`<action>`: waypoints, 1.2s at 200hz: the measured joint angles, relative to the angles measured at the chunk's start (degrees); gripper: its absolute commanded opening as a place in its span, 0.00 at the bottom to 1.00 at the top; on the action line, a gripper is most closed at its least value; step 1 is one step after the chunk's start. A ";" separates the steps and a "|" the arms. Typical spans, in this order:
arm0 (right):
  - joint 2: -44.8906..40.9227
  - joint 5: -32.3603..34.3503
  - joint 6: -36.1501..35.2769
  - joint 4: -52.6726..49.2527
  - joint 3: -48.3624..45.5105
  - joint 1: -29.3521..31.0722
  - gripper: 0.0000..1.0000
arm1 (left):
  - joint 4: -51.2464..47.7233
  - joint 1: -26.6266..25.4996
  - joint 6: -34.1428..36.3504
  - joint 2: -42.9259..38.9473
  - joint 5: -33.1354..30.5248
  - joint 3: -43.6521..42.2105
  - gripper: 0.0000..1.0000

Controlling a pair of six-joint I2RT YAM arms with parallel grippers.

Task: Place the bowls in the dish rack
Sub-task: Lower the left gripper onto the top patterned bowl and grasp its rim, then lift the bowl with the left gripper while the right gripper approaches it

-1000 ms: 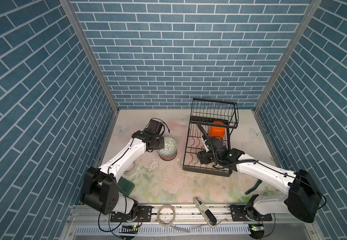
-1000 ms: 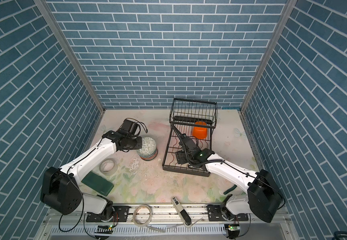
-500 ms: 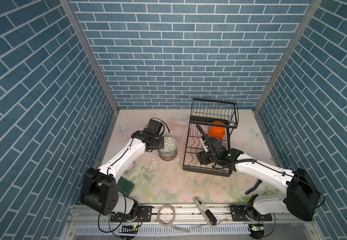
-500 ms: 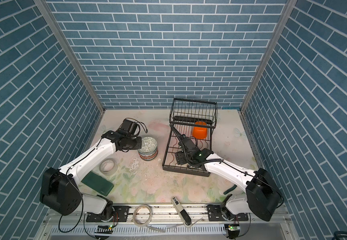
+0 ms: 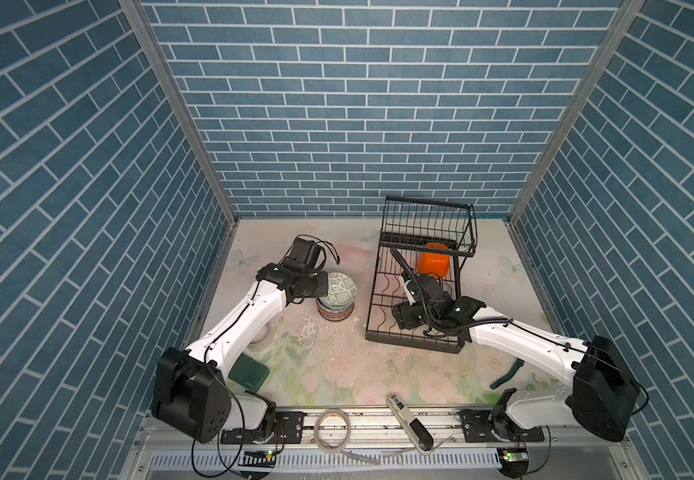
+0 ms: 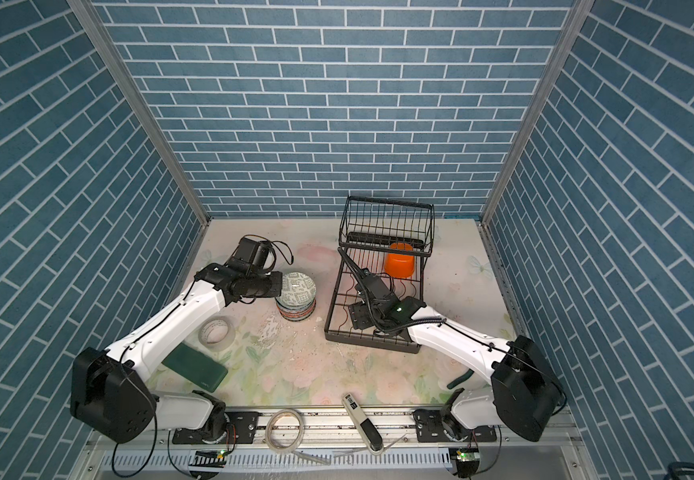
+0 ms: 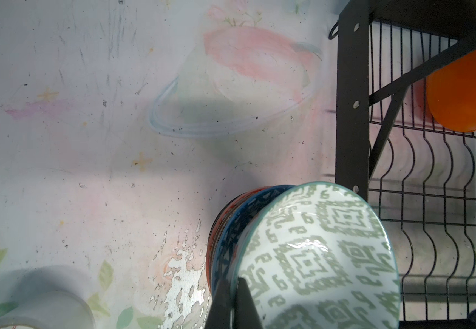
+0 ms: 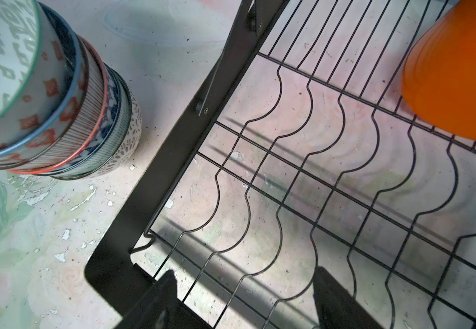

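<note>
A stack of several patterned bowls [image 5: 335, 307] [image 6: 295, 305] [image 8: 68, 119] stands on the mat left of the dish rack [image 5: 412, 341] [image 6: 370, 338] [image 7: 350, 114] [image 8: 157, 182]. The top bowl [image 5: 340, 286] [image 7: 325, 250] is white with a pale green pattern. My left gripper [image 5: 323, 286] [image 6: 279, 286] [image 7: 232, 287] is shut on this bowl's rim, one finger inside and one outside. An orange bowl [image 5: 432, 264] [image 6: 399, 264] [image 7: 467, 91] [image 8: 456, 71] lies upside down on the rack's lower tier. My right gripper [image 5: 403, 322] [image 6: 358, 318] [image 8: 245, 284] hangs open and empty over the lower slot wires.
A tape roll [image 6: 216, 332] and a dark green case [image 5: 249, 372] [image 6: 194, 365] lie by the left arm. At the front rail are a thin tape ring [image 5: 333, 428] and a grey tool [image 5: 409, 424]. A green-handled tool [image 5: 507, 376] lies beside the right arm. The raised upper basket [image 5: 426, 224] overhangs the rack's rear.
The left gripper's jaws have come together on the top bowl's rim. Both arms have hardly moved, and the right gripper stays open.
</note>
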 measured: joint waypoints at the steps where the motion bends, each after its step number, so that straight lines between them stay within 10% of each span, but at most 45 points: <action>1: 0.00 0.00 0.00 0.00 0.00 0.00 0.76 | 0.00 0.00 0.00 -0.02 0.02 -0.02 0.00; 240: -12.09 -22.40 11.15 13.33 -1.60 -2.82 0.99 | 24.06 1.18 -16.00 -10.56 24.44 -14.75 0.00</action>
